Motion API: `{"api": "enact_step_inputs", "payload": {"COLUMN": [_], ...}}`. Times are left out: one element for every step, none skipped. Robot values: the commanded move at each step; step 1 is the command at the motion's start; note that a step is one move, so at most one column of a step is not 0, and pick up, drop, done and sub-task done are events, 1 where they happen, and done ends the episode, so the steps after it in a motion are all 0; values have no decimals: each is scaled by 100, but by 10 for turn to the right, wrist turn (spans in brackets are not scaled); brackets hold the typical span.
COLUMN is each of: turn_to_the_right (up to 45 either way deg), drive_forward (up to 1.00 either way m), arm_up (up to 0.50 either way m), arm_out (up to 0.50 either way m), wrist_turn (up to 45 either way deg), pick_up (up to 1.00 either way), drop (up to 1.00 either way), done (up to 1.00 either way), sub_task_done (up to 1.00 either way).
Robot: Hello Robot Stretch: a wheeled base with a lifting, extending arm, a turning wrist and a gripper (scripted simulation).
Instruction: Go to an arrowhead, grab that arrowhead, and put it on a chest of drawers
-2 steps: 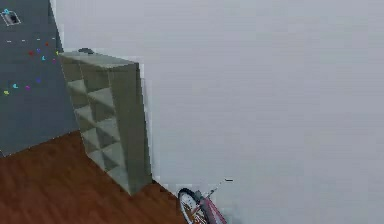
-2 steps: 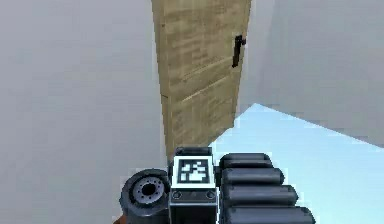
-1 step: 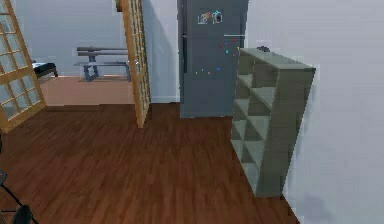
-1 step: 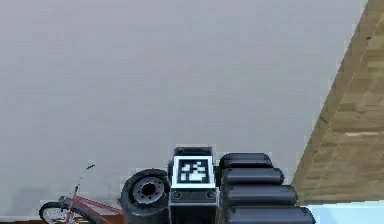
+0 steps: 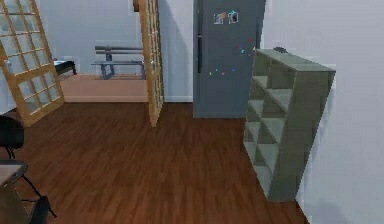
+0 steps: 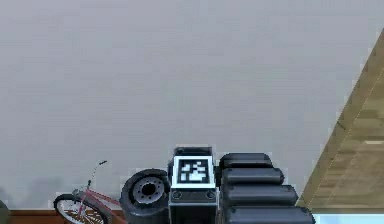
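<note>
The arm point(image 6: 245, 190) rises as stacked dark segments from the arm side view's bottom edge, with a white marked square point(image 6: 192, 170) on it. Left of the square sits the gripper's round dark body point(image 6: 148, 192), low before a plain grey wall. Its far end is hard to make out, so I cannot tell whether it holds anything. In the forward view a small dark thing point(image 5: 281, 49) lies on top of a grey-green open shelf unit point(image 5: 285, 120) by the right wall.
A tall grey fridge point(image 5: 228, 55) stands behind the shelves. A wooden door point(image 5: 153, 60) stands ajar onto a room with a bench point(image 5: 118, 60). A glazed door point(image 5: 25, 60) and a black chair point(image 5: 10, 135) are at left. A small red bicycle point(image 6: 85, 200) leans by the wall.
</note>
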Motion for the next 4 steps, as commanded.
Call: {"api": "enact_step_inputs", "payload": {"turn_to_the_right": [0, -330, 0, 0], "drive_forward": [75, 0, 100, 100], "arm_up": [0, 0, 0, 0], "arm_out": [0, 0, 0, 0], "wrist_turn": [0, 0, 0, 0], "pick_up": [0, 0, 0, 0], "drop": [0, 0, 0, 0], "done": [0, 0, 0, 0], "sub_task_done": [0, 0, 0, 0]}}
